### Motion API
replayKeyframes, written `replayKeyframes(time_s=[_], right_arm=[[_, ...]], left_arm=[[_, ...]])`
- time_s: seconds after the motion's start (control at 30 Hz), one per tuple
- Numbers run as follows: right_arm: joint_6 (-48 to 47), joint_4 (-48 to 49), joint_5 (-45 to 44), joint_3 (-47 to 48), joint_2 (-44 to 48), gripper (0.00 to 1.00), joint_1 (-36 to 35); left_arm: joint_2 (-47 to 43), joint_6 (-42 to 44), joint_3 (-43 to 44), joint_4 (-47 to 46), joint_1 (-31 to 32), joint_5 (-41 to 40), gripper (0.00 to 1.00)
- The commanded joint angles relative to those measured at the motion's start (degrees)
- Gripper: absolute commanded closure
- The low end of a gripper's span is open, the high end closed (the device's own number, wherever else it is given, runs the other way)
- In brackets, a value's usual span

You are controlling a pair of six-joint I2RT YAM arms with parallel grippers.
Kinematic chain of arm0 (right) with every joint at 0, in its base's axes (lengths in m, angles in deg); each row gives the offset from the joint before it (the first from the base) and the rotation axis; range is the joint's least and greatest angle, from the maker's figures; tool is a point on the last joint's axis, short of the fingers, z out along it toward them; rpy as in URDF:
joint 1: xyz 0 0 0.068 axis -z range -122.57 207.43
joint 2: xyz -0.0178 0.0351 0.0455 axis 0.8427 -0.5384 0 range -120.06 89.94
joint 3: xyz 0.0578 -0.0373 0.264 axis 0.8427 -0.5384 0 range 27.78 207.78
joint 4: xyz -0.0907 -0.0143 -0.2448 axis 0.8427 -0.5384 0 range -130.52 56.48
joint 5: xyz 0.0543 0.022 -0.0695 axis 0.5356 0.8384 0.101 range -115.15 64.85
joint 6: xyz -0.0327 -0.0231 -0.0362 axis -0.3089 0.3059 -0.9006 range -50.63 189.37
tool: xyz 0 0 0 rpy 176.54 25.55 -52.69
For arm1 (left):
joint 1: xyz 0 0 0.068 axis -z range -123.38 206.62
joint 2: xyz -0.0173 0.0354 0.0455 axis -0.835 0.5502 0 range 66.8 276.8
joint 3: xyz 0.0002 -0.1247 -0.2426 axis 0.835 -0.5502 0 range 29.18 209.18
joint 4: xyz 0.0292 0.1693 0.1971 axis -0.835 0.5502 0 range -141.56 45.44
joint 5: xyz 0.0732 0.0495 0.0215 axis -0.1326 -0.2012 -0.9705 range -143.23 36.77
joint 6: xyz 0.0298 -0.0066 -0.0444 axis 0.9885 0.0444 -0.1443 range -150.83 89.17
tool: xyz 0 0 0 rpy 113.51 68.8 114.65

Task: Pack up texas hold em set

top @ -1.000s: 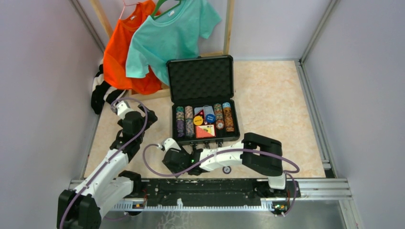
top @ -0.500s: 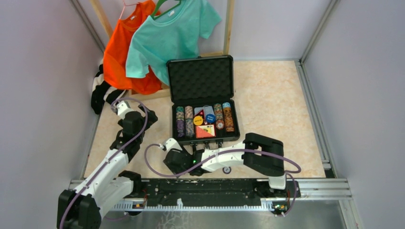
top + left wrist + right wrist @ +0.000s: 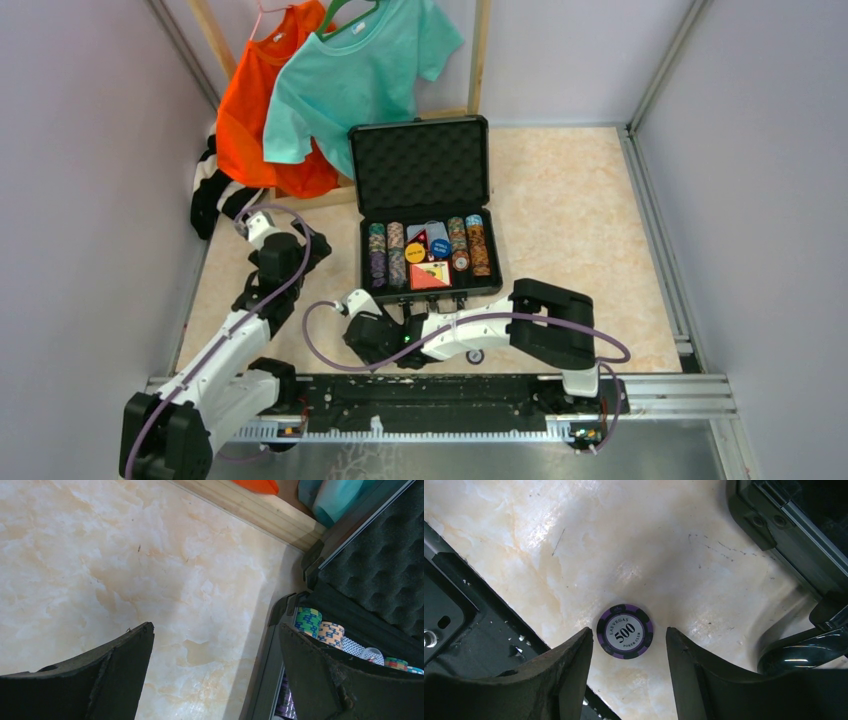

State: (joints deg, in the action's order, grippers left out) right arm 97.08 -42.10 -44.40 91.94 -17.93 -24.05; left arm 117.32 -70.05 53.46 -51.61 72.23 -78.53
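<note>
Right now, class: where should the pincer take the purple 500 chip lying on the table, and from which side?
Pinch the purple chip across its rim, coming straight down: it lies flat, face up, on the table, between the right pincer's open fingers.

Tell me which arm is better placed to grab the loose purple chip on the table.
Right: the right hand hangs open over the purple chip, fingers either side; the left hand is off beside the case.

The black briefcase (image 3: pixel 420 165) lies open, its foam-lined lid raised at the far side. It holds rows of poker chips (image 3: pixel 385 258), a red-orange card box (image 3: pixel 430 276) and round buttons (image 3: pixel 428 248). A purple 500 chip (image 3: pixel 625 631) lies flat near its front corner.
</note>
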Motion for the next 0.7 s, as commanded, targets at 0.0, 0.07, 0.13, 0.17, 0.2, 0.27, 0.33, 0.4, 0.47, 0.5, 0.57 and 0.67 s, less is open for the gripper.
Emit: replayKeyframes(time_s=[0.0, 0.07, 0.13, 0.17, 0.2, 0.27, 0.33, 0.4, 0.47, 0.5, 0.57, 0.67], right_arm=[[1.3, -1.4, 1.1, -0.7, 0.0, 0.45, -1.0], [1.4, -1.3, 1.2, -0.7, -0.1, 0.46, -1.1], [1.6, -1.3, 1.2, -0.8, -0.2, 0.5, -1.1], [1.7, -1.2, 1.3, -0.8, -0.3, 0.51, -1.1], [1.7, -1.2, 1.3, -0.9, -0.3, 0.53, -1.1], [1.9, -1.1, 1.4, -0.9, -0.3, 0.58, -1.1], [1.9, -1.1, 1.4, -0.9, -0.2, 0.62, -1.1], [1.9, -1.2, 1.3, -0.8, -0.2, 0.67, -1.1], [2.0, -1.2, 1.4, -0.8, -0.1, 0.67, -1.2], [1.9, -1.3, 1.3, -0.8, -0.2, 0.67, -1.1], [1.9, -1.4, 0.9, -0.7, -0.1, 0.68, -1.1], [2.0, -1.8, 0.4, -0.3, 0.0, 0.56, -1.1]], left_arm=[[1.2, -0.6, 1.0, -0.9, -0.3, 0.8, 0.01], [1.5, -0.6, 1.1, -0.8, -0.2, 1.0, 0.01], [1.4, -0.6, 1.1, -0.8, -0.2, 1.1, 0.01], [1.4, -0.6, 1.2, -0.7, -0.2, 1.1, 0.01], [1.3, -0.6, 1.1, -0.8, -0.2, 1.1, 0.01], [1.2, -0.5, 1.0, -1.0, -0.2, 1.1, 0.01], [1.4, -0.5, 1.0, -0.9, -0.3, 1.3, 0.01], [1.7, -0.4, 1.1, -0.9, -0.2, 1.4, 0.01], [1.7, -0.4, 1.1, -0.9, -0.2, 1.3, 0.01], [1.7, -0.4, 1.1, -1.0, -0.3, 1.4, 0.01], [1.6, -0.3, 1.0, -1.0, -0.2, 1.4, 0.01], [1.6, -0.3, 1.0, -1.0, -0.2, 1.5, 0.01]])
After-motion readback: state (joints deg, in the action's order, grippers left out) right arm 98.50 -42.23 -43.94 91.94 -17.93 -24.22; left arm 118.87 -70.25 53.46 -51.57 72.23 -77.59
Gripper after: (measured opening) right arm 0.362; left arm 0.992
